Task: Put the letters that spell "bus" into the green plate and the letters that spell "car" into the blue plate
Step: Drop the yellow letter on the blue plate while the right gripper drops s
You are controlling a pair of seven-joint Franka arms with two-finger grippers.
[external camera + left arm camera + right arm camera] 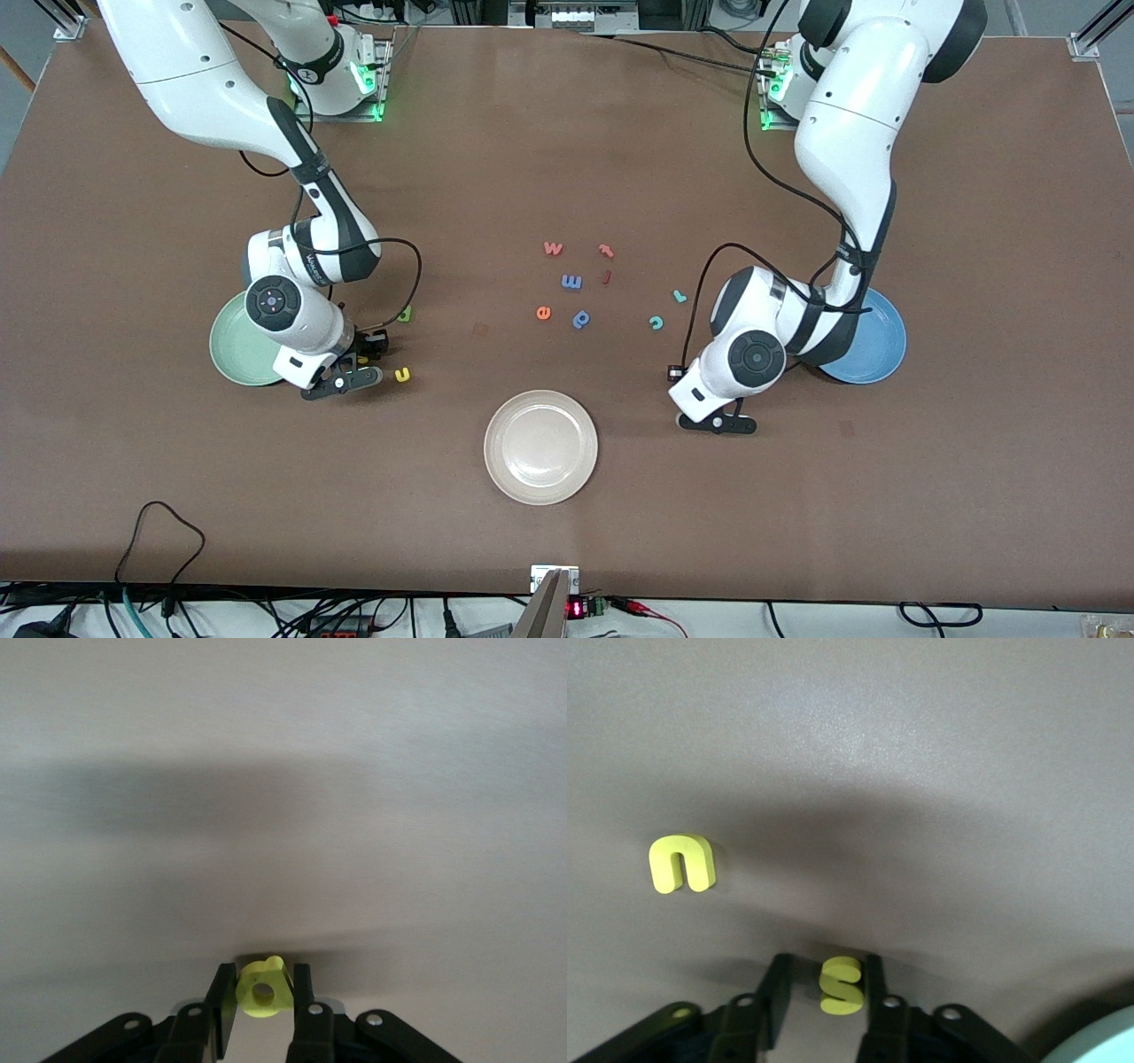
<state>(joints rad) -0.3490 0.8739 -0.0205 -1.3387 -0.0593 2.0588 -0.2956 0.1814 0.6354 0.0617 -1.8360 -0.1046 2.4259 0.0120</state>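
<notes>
In the left wrist view my left gripper [264, 992] is shut on the yellow "a" [263, 990], low over bare table; in the front view this gripper [718, 424] is between the cream plate and the blue plate [877, 341]. My right gripper [824, 985] is down at the table beside the green plate [235, 350]. Its fingers stand open around the yellow "s" [840, 984], which rests against one finger with a gap to the other. The yellow "u" [680, 863] lies close by [402, 375]. The olive-green "b" [404, 314], teal "c" [656, 322] and teal "r" [679, 296] lie on the table.
A cream-white plate [540, 447] sits nearest the front camera at mid-table. Near the table's middle lie a red "w" [553, 248], two more red letters [606, 251], a blue "m" [572, 282], an orange "e" [543, 312] and a blue "p" [581, 319].
</notes>
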